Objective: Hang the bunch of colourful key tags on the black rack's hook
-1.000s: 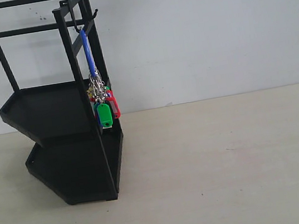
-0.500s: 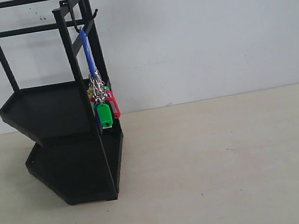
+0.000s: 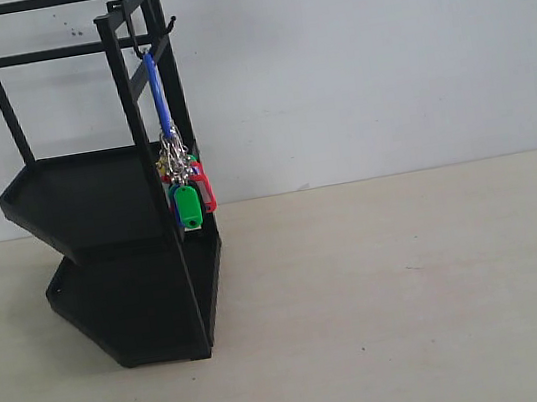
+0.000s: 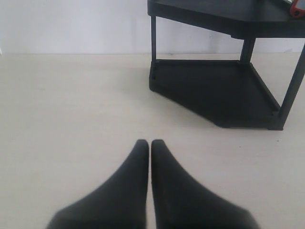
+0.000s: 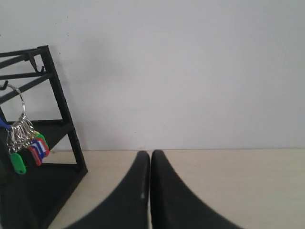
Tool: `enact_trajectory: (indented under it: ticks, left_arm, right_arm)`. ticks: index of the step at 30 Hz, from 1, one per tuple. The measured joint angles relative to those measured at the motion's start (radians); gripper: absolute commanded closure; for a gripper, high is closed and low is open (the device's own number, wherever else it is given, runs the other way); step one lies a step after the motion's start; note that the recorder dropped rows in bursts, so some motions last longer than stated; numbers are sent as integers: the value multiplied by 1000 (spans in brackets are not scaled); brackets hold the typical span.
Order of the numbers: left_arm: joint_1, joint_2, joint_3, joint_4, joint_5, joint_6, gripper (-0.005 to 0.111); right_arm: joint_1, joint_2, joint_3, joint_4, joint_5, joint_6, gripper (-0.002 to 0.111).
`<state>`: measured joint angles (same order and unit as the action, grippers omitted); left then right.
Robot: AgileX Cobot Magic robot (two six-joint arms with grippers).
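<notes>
The black rack [image 3: 96,196] stands on the left of the table against the white wall. The colourful key tag bunch [image 3: 188,195] hangs by its blue loop [image 3: 159,94] from the hook [image 3: 140,46] on the rack's upper right bar. In the right wrist view the same bunch [image 5: 26,144] dangles from a silver ring beside the rack [image 5: 59,109]. My left gripper [image 4: 150,144] is shut and empty above bare table, short of the rack's lower shelf [image 4: 214,90]. My right gripper [image 5: 150,155] is shut and empty too, well away from the tags. Neither gripper shows in the exterior view.
The pale wooden table [image 3: 413,290] stretches to the right of the rack and in front of it. A plain white wall [image 3: 378,53] runs behind. A second small hook [image 5: 38,64] sits on the rack's top corner.
</notes>
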<state>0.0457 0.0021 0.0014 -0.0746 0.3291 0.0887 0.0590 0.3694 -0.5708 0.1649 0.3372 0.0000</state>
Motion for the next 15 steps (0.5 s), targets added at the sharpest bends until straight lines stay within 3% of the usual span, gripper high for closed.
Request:
enact_trajectory:
  ticks: [15]
  left_arm:
    - [0,0,0,0,0,0,102]
  right_arm:
    - [0,0,0,0,83,-66,108]
